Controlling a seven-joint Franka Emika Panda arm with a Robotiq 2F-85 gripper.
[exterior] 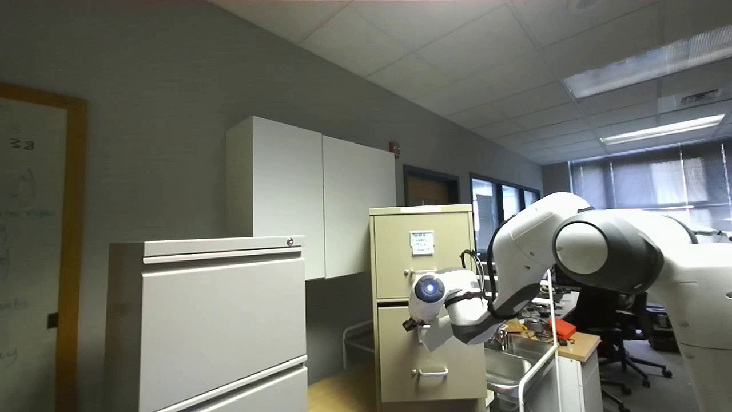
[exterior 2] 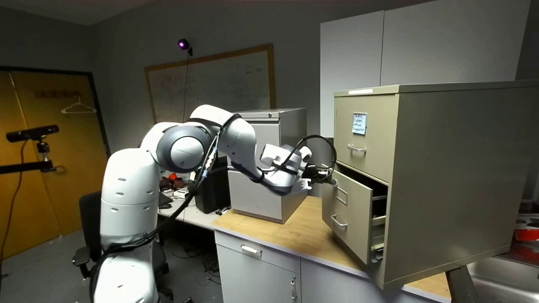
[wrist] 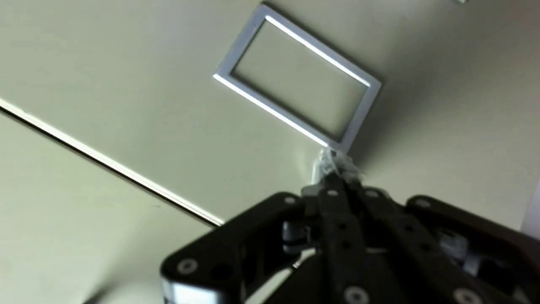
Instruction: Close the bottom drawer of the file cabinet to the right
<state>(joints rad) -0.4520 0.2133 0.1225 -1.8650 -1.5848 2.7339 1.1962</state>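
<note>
The beige file cabinet shows in both exterior views. Its bottom drawer is pulled partly out, with a dark gap behind its front; this drawer front also shows in an exterior view. The drawer has a silver handle and a label holder. My gripper is at the upper part of the drawer front, above the label holder. In the wrist view, the gripper is shut and empty, its tips at a corner of the label holder. I cannot tell whether they touch.
A lower pale grey cabinet stands beside the file cabinet on the wooden counter. White cupboards hang on the wall behind. A sink is on the file cabinet's far side. A cable loop hangs around my wrist.
</note>
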